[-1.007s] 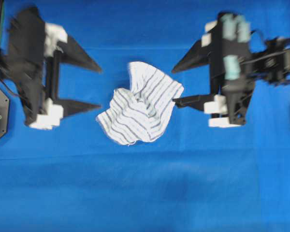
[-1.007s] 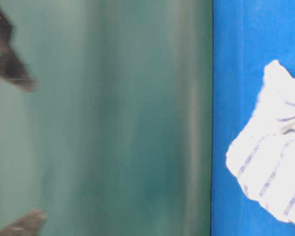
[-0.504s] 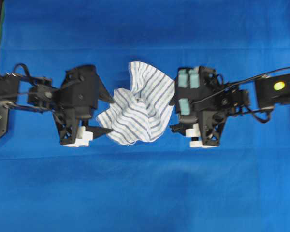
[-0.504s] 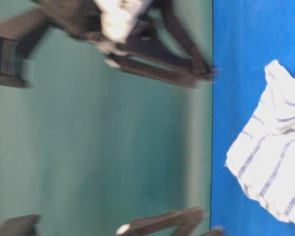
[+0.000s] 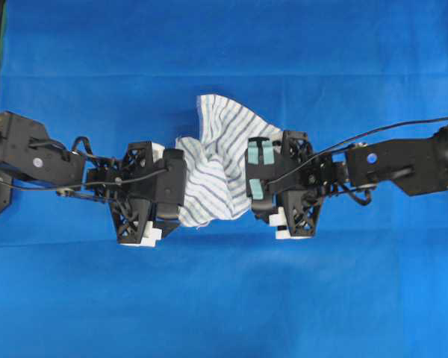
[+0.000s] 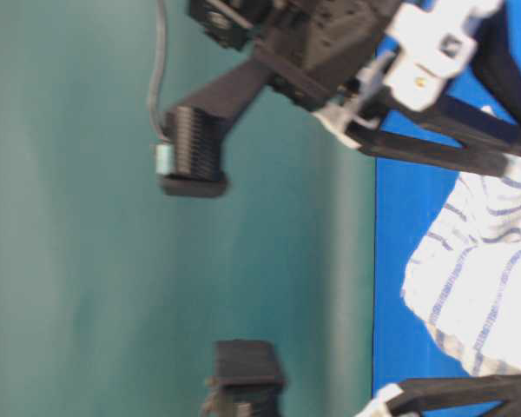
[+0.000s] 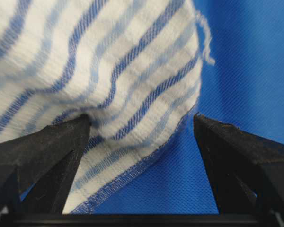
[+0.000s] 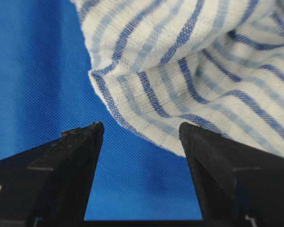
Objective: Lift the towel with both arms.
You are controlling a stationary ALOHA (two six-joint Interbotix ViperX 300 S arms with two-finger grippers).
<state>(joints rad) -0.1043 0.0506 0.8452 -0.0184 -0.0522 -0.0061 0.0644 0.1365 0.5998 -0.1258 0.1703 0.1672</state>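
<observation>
Striped towel (image 5: 220,168): crumpled, flat on blue bench cover (image 5: 224,298), frame centre.
Left claw (image 7: 142,127): fingers apart, straddling towel edge.
Right claw (image 8: 141,132): fingers apart at opposite edge.
Progress: both positioned; clamping and lifting not yet done.

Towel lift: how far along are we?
Done: both arms are at the towel, the left gripper and the right gripper open at opposite edges. In hand: lining the fingertips up around the hem. Left: closing both grippers and lifting; the towel lies on the blue cloth.
</observation>
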